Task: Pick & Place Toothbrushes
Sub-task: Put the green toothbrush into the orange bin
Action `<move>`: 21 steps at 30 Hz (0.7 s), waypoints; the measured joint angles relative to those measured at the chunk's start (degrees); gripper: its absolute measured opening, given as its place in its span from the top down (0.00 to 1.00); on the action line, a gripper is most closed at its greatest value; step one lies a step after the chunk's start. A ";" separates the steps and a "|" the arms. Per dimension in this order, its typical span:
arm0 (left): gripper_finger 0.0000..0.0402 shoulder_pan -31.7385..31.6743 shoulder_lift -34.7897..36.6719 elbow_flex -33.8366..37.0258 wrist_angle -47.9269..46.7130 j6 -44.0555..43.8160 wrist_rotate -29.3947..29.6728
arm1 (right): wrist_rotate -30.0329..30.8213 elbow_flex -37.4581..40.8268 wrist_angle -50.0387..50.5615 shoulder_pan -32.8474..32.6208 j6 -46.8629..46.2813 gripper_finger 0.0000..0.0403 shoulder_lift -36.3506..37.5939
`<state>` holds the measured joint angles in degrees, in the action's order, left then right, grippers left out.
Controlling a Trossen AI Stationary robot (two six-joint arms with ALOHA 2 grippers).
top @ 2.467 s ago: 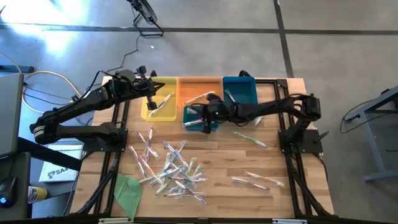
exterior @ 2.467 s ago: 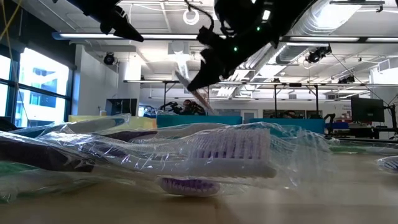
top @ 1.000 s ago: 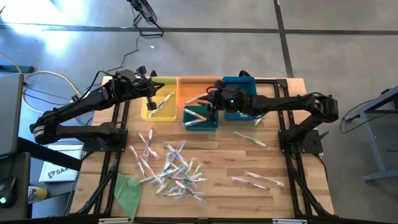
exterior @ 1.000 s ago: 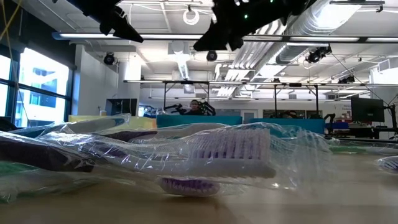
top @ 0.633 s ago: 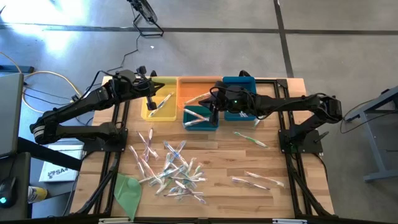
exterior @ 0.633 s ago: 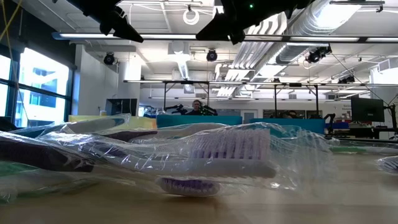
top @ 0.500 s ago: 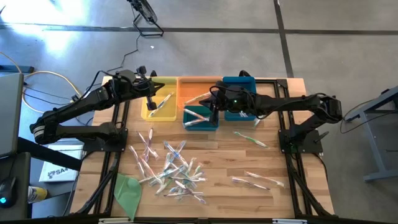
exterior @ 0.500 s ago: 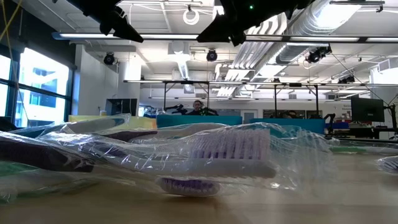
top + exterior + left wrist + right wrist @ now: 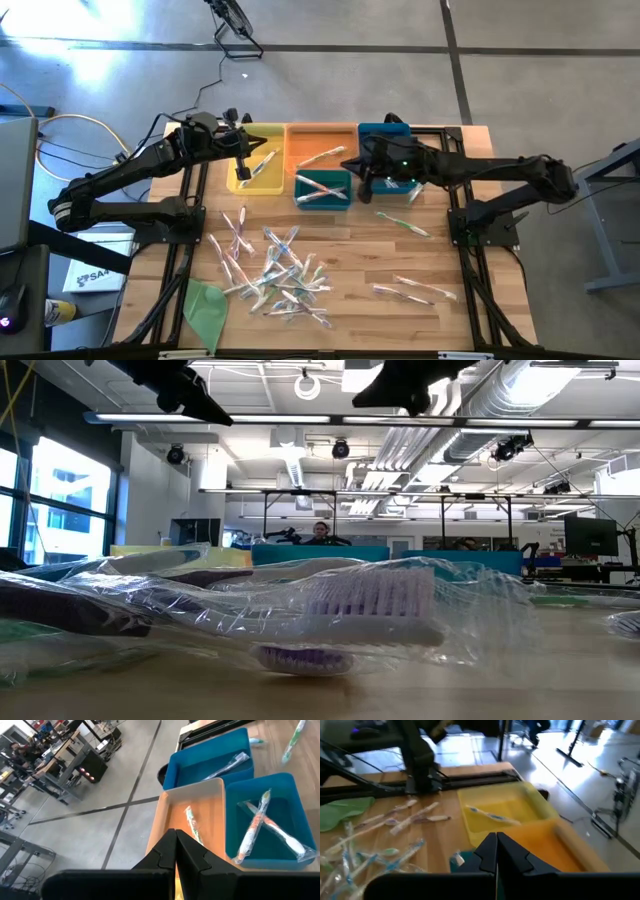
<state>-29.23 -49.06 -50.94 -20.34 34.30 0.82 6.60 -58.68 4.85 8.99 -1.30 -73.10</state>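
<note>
While closed, R gripper (image 9: 366,186) above toothbrushes (image 9: 275,270)

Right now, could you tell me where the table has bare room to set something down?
Bare wood lies between the heap of toothbrushes and the wrapped pair near the right edge. It is crowded around the heap and along the bins at the far edge.

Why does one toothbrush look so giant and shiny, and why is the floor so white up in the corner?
Low view: the wrapped toothbrush lies right by the camera, so it looks huge, and its clear wrap catches the ceiling lights. High view: the floor is washed out by bright glare at upper left. Right wrist view: the room behind the yellow bin looks soft and overbright.
</note>
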 joint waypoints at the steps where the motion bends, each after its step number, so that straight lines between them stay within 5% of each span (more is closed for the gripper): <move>1: 1.00 0.00 0.00 0.01 0.02 0.02 0.00 | 0.80 0.78 -0.12 0.06 -0.40 1.00 0.72; 11: 1.00 0.02 0.00 0.00 0.03 0.18 0.08 | 8.71 8.53 3.57 0.20 -6.09 1.00 9.69; 21: 1.00 0.00 0.00 0.02 0.94 2.88 1.34 | 7.55 9.10 24.10 1.02 -17.50 1.00 13.96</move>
<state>-29.23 -49.06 -50.92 -19.40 37.18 2.16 14.15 -49.58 28.95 10.01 -18.79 -59.14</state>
